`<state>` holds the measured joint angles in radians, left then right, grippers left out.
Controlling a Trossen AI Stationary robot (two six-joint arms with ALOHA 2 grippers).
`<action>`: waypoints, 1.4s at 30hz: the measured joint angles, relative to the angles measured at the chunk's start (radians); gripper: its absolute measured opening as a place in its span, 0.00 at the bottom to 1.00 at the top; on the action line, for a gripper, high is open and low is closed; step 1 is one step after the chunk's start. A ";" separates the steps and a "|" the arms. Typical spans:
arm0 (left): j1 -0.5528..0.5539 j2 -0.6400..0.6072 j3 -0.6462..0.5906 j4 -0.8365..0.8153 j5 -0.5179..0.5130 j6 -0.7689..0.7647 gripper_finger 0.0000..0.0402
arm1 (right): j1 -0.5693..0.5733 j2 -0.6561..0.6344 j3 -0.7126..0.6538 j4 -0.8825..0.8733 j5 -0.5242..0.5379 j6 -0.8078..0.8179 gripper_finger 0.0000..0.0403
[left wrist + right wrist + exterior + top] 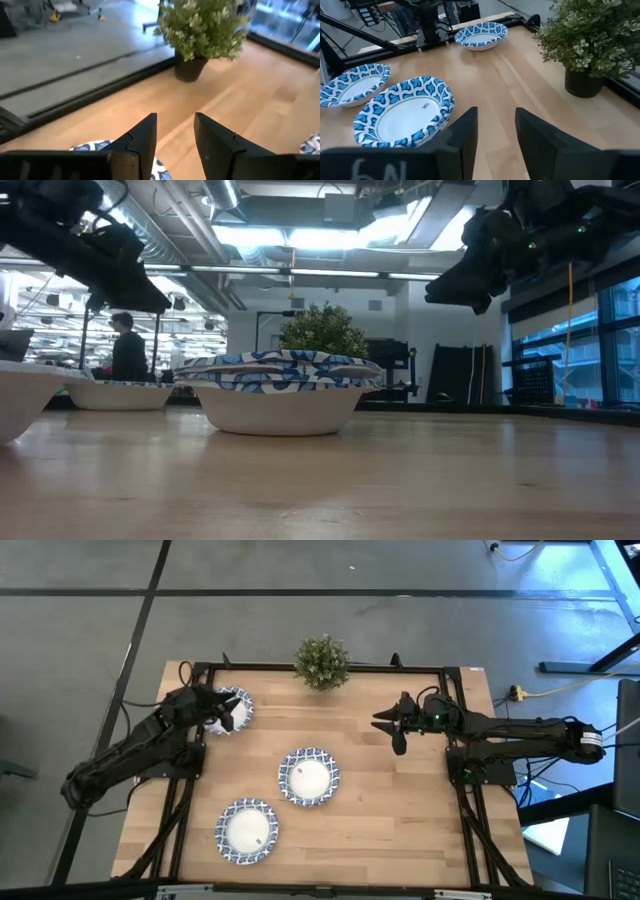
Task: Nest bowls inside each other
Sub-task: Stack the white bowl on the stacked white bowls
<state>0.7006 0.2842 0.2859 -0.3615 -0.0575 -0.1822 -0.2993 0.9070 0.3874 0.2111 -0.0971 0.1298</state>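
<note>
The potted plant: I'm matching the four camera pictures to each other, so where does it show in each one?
High view: potted plant at the table's far edge, middle.
Low view: the plant rises behind the centre bowl.
Left wrist view: the plant stands beyond the left hand.
Right wrist view: the plant stands beside and beyond the right hand.
Shared landmark: the wooden table.

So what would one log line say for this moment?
left gripper: open, over far-left blue-and-white patterned bowl | right gripper: open, holding nothing | centre bowl, near bowl: apart
</note>
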 joint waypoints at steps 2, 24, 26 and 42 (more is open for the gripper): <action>0.000 0.063 0.032 -0.017 -0.001 0.003 0.31 | 0.000 0.000 0.000 0.001 0.000 -0.009 0.33; -0.094 0.528 0.197 -0.194 -0.006 -0.276 0.31 | -0.033 0.000 0.000 -0.003 0.000 -0.034 0.33; -0.113 0.551 0.197 -0.193 -0.008 -0.297 0.31 | -0.040 0.000 0.000 -0.003 0.000 -0.034 0.33; -0.277 0.679 0.197 -0.184 -0.178 -0.393 0.31 | -0.052 0.000 0.000 -0.002 0.000 -0.002 0.33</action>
<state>0.4239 0.9633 0.4831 -0.5451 -0.2354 -0.5751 -0.3515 0.9073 0.3874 0.2089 -0.0971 0.1274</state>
